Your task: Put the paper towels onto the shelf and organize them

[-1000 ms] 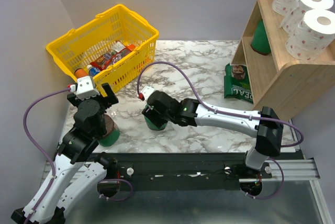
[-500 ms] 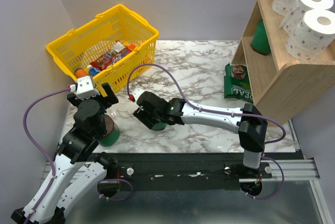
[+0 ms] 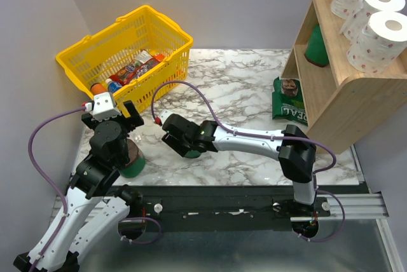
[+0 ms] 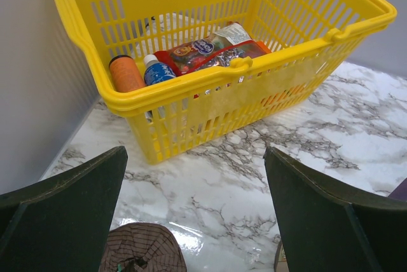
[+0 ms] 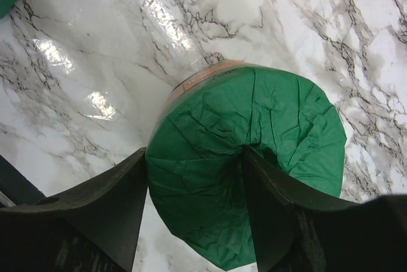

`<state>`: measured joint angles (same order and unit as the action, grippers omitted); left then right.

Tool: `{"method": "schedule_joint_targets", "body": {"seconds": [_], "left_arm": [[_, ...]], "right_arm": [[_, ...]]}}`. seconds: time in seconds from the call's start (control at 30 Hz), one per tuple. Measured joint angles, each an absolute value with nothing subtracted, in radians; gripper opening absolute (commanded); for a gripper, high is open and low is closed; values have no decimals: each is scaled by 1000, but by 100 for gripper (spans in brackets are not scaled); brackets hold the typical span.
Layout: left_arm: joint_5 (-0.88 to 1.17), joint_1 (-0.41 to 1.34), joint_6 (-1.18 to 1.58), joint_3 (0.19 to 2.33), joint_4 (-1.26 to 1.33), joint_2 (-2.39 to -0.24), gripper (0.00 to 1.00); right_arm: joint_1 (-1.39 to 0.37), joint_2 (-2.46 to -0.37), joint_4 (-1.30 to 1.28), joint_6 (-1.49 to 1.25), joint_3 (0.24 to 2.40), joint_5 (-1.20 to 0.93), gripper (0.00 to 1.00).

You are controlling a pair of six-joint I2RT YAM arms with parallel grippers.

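Observation:
My right gripper (image 5: 194,211) is closing on a green paper towel roll (image 5: 254,138), with one finger in its hollow core and one outside. In the top view this roll (image 3: 193,152) shows as a green sliver under the gripper (image 3: 184,137), at the table's front middle. My left gripper (image 4: 194,221) is open and empty above a second green roll, whose brown end (image 4: 141,251) shows low in the left wrist view. That roll (image 3: 132,163) stands at the front left. Three white rolls (image 3: 375,8) lie on top of the wooden shelf (image 3: 356,97). A third green roll (image 3: 316,46) sits on the shelf's lower tier.
A yellow basket (image 3: 82,56) with bottles and packets stands at the back left, just beyond my left gripper; its front wall (image 4: 210,103) fills the left wrist view. A green packet (image 3: 289,102) leans at the foot of the shelf. Marble table (image 3: 241,88).
My right gripper has come down onto the green roll. The left arm has not moved.

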<state>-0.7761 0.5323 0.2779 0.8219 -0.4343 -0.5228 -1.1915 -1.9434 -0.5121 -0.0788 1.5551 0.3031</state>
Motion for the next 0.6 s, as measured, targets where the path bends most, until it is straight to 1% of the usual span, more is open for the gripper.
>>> {"method": "schedule_joint_targets", "body": {"seconds": [0.13,0.17,0.3,0.47,0.6], "left_arm": [[-776,532,278,822,-434,-523,99],[-776,532,278,822,-434,-523,99],[-776,532,278,822,-434,-522,99],[-776,532,278,822,-434,-518,99],[-776,532,278,822,-433,-515,99]], "right_arm": [[-1192,-1953,-520,-79,1567,308,57],[-1192,-1953,-522,-79,1567,310,52],[-1192,-1953,-527,-75,1567,321,43],[-1192,-1948,-559,-38,1566,356,38],[-1181,-1906,-618,25,1550,418,37]]}}
